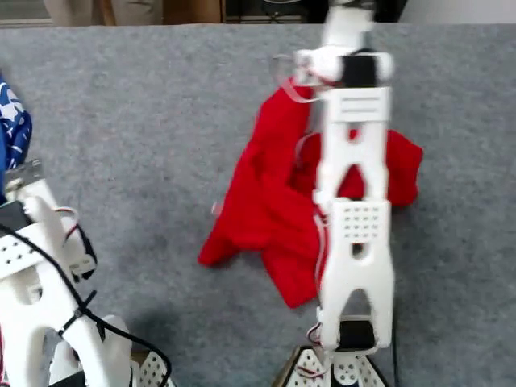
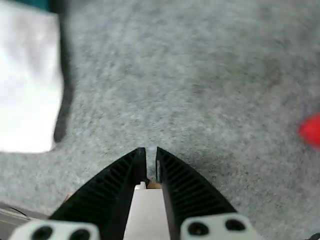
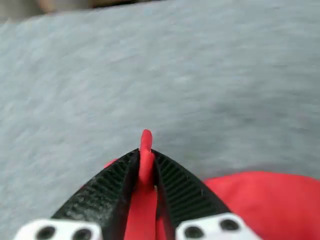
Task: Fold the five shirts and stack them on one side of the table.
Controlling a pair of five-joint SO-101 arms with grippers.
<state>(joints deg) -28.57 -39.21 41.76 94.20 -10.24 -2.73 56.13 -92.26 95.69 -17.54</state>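
Grey table (image 1: 145, 121) carries the red shirt (image 1: 266, 210), crumpled right of centre. Our right tool (image 3: 146, 150) is clamped on a fold at its far edge, which we read as a grip for pulling it flat. Our left tool (image 2: 149, 155) sits together and empty near the white cloth (image 2: 27, 80) and blue shirt (image 1: 12, 129), likely the stack side.

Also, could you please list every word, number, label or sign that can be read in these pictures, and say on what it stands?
No text can be read.
The red shirt is plain.
The blue cloth at the left edge of the high view has white marks, which are too blurred to tell whether they are letters.
The white cloth in the left wrist view shows no print.
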